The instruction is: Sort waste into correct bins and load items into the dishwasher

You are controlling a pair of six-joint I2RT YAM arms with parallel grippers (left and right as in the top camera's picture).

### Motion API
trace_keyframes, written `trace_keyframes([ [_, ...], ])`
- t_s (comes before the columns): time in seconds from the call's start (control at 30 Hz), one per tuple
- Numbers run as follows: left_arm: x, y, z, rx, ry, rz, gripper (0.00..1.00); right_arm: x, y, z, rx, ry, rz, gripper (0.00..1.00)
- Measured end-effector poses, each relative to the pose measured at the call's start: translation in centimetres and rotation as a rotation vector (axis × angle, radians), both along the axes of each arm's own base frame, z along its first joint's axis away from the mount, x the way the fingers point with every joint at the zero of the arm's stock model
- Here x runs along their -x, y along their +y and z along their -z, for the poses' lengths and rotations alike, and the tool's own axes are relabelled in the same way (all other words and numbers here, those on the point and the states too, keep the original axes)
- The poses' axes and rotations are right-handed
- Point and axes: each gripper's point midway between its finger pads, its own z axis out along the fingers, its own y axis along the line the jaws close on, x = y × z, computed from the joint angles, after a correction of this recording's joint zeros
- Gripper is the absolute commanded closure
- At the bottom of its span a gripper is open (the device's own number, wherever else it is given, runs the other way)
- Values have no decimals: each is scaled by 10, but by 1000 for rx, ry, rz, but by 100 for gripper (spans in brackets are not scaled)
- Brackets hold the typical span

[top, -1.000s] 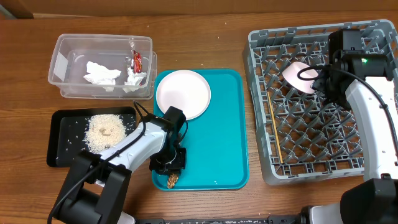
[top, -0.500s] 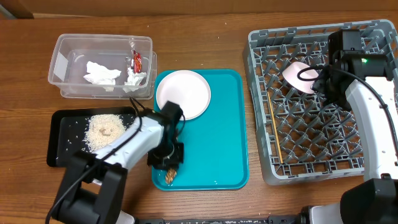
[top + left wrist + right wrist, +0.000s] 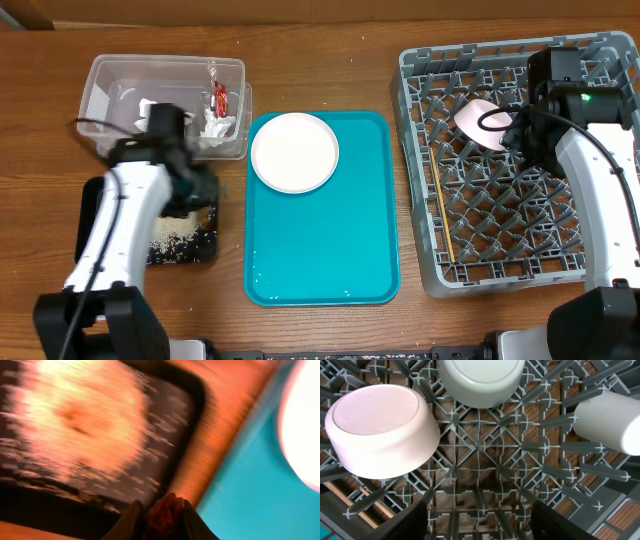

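Two grippers are reported. The left gripper [image 3: 161, 511] pinches the brown food lump [image 3: 169, 504] between nearly closed fingers, over the black tray [image 3: 208, 238] at the overhead frame's left, where the rice [image 3: 75, 415] lies. Step judged: binning food waste. The next move calls for release above the rice. The right gripper [image 3: 480, 527] is spread and empty over the dish rack [image 3: 480, 455].

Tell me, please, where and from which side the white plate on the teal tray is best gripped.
I would take the plate by its rim, pinched from above on the side facing bare tray. It lies flat, so only the edge offers a hold, and its far side crowds the tray wall.
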Motion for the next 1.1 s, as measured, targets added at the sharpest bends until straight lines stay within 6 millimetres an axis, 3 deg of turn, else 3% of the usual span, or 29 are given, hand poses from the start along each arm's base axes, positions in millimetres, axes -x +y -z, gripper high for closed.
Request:
trace_keyframes([
  [0.2,-5,80,-5,-82,-82,-222,96,0,0,0,1,1,-2,32],
  [0.4,0,123,6,-107,-84,-341,96,0,1,0,-4,1,-3,32],
  [0.67,10,127,46,-79,43,-361,92,0,1,0,-6,1,-5,32],
  [1.1,14,125,65,-64,99,-358,84,2,1,1,-6,8,-3,32],
])
